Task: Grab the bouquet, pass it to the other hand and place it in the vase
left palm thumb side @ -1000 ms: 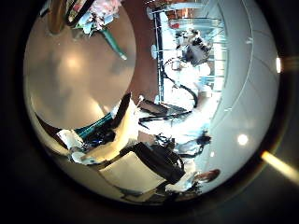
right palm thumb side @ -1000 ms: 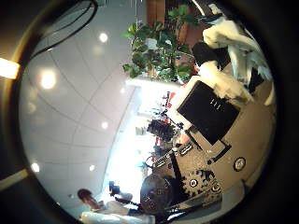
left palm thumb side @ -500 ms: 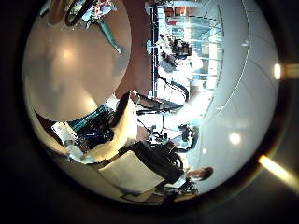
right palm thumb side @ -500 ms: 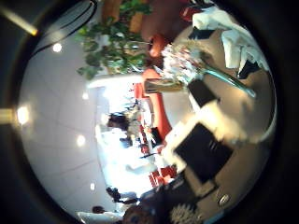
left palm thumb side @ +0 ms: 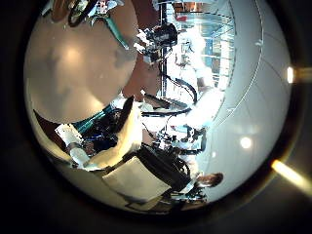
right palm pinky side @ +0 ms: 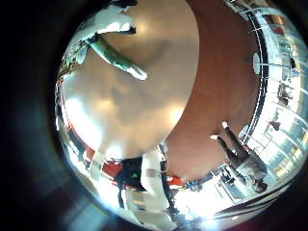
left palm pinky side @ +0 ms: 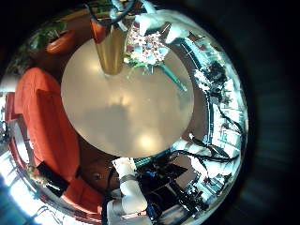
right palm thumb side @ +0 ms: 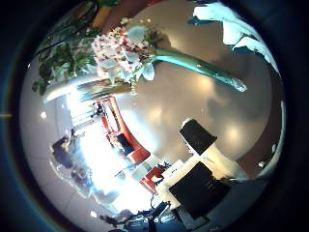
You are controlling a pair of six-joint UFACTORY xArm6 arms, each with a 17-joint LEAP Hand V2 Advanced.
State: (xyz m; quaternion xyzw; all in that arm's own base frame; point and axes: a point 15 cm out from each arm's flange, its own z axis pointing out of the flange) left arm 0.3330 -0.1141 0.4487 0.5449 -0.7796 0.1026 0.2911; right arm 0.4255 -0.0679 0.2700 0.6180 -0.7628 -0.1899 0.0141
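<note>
the right hand (right palm thumb side: 237, 29) is open and empty, its white fingers (right palm thumb side: 222, 14) apart from the green stems (right palm thumb side: 198, 70) of the bouquet. in the right thumb side palm view the stems run clear of those fingers to a head of pink and white flowers (right palm thumb side: 121, 48) with green leaves, held clear above the round tan tabletop (right palm thumb side: 208, 101). the right little finger side palm view shows the green stems from the other side: their lower end sticks out free (right palm pinky side: 120, 60), with the tabletop (right palm pinky side: 144, 91) below them.

farther off, the left little finger side palm view looks across the whole tabletop (left palm pinky side: 131, 108). at its far edge the bouquet (left palm pinky side: 145, 47) hangs in the left hand (left palm pinky side: 155, 19), the flower head just beside the vase (left palm pinky side: 111, 47), a tall yellowish vessel standing upright near that edge. whether the flowers touch the vase cannot be told. an orange sofa (left palm pinky side: 47, 112) curves along one side of the table.

the left hand (left palm thumb side: 122, 132) holds the bouquet (left palm thumb side: 107, 19), its white fingers at the flower head, which shows small at the far rim in the left thumb side palm view.
</note>
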